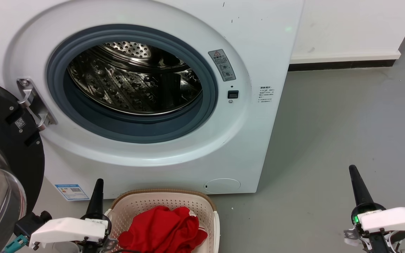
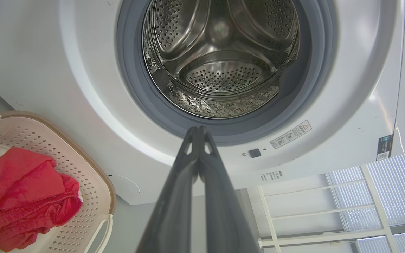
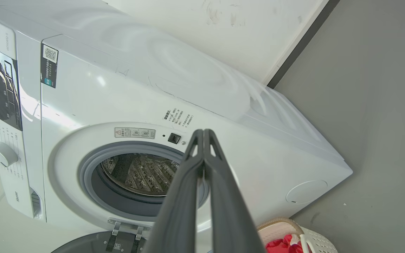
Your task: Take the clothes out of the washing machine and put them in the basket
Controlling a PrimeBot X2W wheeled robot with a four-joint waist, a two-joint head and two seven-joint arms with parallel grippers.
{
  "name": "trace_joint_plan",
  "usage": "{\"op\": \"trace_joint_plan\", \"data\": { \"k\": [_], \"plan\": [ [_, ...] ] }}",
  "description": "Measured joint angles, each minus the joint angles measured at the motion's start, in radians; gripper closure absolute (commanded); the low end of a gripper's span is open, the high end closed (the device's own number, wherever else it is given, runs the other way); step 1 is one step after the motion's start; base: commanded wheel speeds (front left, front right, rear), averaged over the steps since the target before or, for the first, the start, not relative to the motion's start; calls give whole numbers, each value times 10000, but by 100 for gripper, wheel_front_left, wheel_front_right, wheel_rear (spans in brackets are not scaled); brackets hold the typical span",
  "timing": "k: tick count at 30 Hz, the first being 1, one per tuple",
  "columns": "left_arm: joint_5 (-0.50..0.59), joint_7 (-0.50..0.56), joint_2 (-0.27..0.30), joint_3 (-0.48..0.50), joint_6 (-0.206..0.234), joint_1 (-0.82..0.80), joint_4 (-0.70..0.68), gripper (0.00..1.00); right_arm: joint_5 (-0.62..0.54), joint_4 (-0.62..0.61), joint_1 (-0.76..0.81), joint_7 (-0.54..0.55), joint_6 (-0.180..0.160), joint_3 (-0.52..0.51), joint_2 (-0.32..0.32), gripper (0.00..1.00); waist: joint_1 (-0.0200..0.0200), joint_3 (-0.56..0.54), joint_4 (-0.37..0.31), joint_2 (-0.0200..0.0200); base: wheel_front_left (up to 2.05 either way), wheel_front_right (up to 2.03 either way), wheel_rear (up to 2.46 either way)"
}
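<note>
Both the left gripper [image 1: 99, 182] and right gripper [image 1: 353, 169] have fingers pressed together. The red clothes [image 1: 164, 228] lie in the basket [image 1: 160, 192] beside the left gripper, washing machine [image 1: 265, 38] beyond.

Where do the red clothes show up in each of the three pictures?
Head view: the clothes lie at the bottom edge, left of centre.
Left wrist view: the clothes lie at the lower left, against the left edge.
Right wrist view: a small red patch of the clothes shows at the bottom edge, right of centre.
Shared landmark: the basket holds them in every view.
</note>
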Motion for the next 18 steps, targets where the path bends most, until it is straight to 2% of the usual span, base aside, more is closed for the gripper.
{"op": "trace_joint_plan", "data": {
  "k": [18],
  "plan": [
    [-1946,477,-2,161,-205,-348,280,100,2023,198,-182,468,0,-119,0,100,0,-11,118,0,0,0,0]
  ]
}}
